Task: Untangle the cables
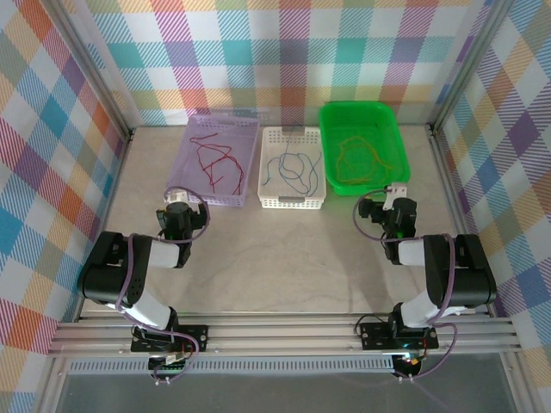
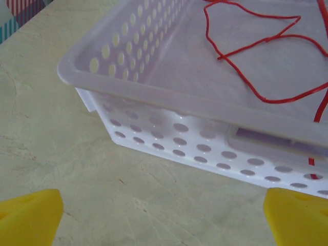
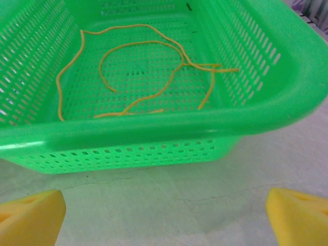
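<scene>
The cables lie in three baskets at the back of the table. Red cables (image 1: 211, 159) loop in the lilac basket (image 1: 182, 159), thin blue ones (image 1: 293, 168) in the white basket (image 1: 293, 203), and yellow-orange ones (image 1: 357, 155) in the green basket (image 1: 366, 187). My left gripper (image 1: 178, 200) is open just short of the lilac basket's near corner (image 2: 154, 87), with a red cable (image 2: 256, 46) inside it and bare table between the yellow fingertips (image 2: 28, 218). My right gripper (image 1: 398, 191) is open before the green basket's near wall (image 3: 154, 125), facing the orange cable (image 3: 154, 66).
The baskets stand side by side, almost touching. Checked walls close the table on the left, right and back. Bare tabletop (image 1: 284, 258) stretches between the baskets and the arm bases. Thick purple cords run along both arms.
</scene>
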